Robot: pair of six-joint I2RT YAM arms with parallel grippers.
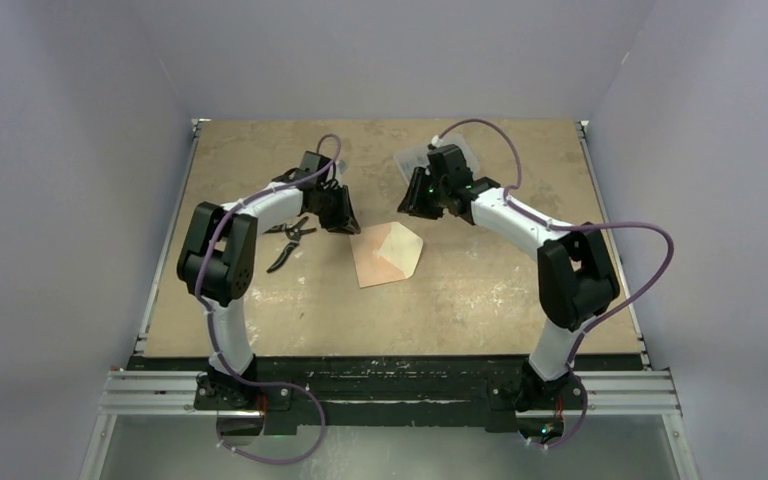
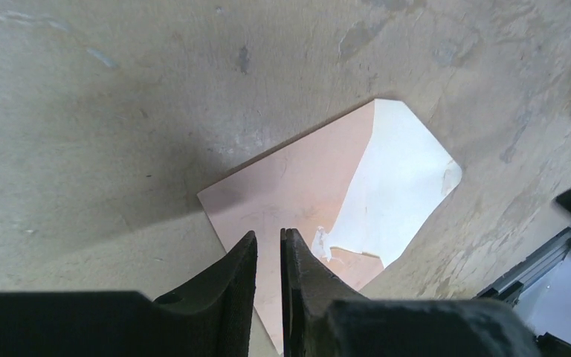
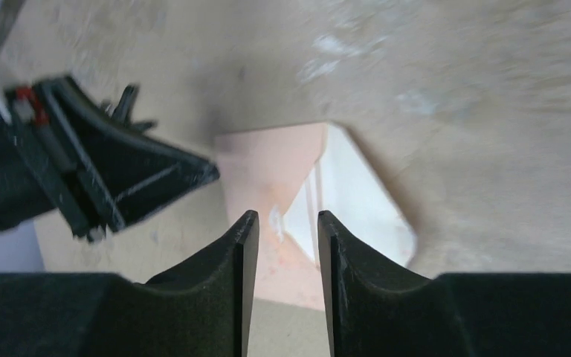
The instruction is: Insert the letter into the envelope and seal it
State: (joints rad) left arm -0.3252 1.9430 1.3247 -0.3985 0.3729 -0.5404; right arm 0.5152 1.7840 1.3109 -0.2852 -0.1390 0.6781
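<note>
The salmon-tan envelope (image 1: 388, 253) lies flat mid-table, its pointed flap (image 2: 401, 186) open to the right with the cream inner face up. The letter does not show as a separate sheet. My left gripper (image 1: 343, 222) hovers over the envelope's left edge. In the left wrist view, the left gripper (image 2: 269, 232) has only a narrow gap between its jaws, and nothing is in it. My right gripper (image 1: 412, 205) hangs above the envelope's far right side. In the right wrist view, the right gripper (image 3: 285, 213) is open and empty, with the envelope (image 3: 268, 171) below it.
Black-handled pliers (image 1: 292, 240) lie on the table just left of the envelope, under the left arm. Grey walls enclose the table on three sides. A metal rail (image 1: 390, 390) runs along the near edge by the arm bases.
</note>
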